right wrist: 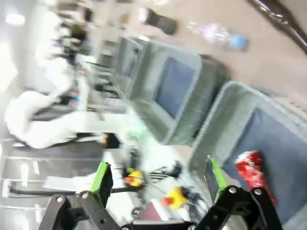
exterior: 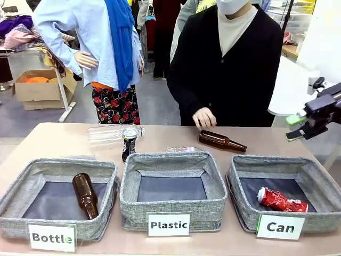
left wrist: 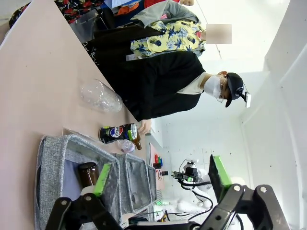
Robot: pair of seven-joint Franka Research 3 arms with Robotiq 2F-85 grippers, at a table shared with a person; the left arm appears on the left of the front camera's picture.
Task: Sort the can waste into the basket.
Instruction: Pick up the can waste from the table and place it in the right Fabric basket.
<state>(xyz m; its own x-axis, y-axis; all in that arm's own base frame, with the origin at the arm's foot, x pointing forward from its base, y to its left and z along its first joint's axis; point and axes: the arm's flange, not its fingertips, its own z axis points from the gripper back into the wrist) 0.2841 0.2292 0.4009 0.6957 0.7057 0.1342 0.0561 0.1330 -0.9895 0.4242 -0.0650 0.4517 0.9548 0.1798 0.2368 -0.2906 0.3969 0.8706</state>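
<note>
The crushed red can [exterior: 281, 200] lies inside the grey basket labelled "Can" [exterior: 319, 170] at the right. The black can [exterior: 129, 141] stands upright on the table behind the gap between the two other bins. My right gripper [exterior: 296, 128] hangs open and empty above the Can basket's far right corner. Its blurred wrist view looks down on the red can [right wrist: 252, 175] in the basket [right wrist: 218, 124], with the black can [right wrist: 156, 20] far off. My left gripper [left wrist: 160, 177] is open and empty, left of the Bottle bin [left wrist: 53, 167], with the black can [left wrist: 117, 132] beyond it.
A brown bottle [exterior: 85, 194] lies in the Bottle bin [exterior: 32, 181]. Between the other two bins stands the Plastic bin [exterior: 213, 184]. One clear bottle [exterior: 109, 134] lies left of the black can, another [exterior: 184, 150] behind the Plastic bin. A person's hand [exterior: 204, 117] rests by a brown bottle [exterior: 221, 141].
</note>
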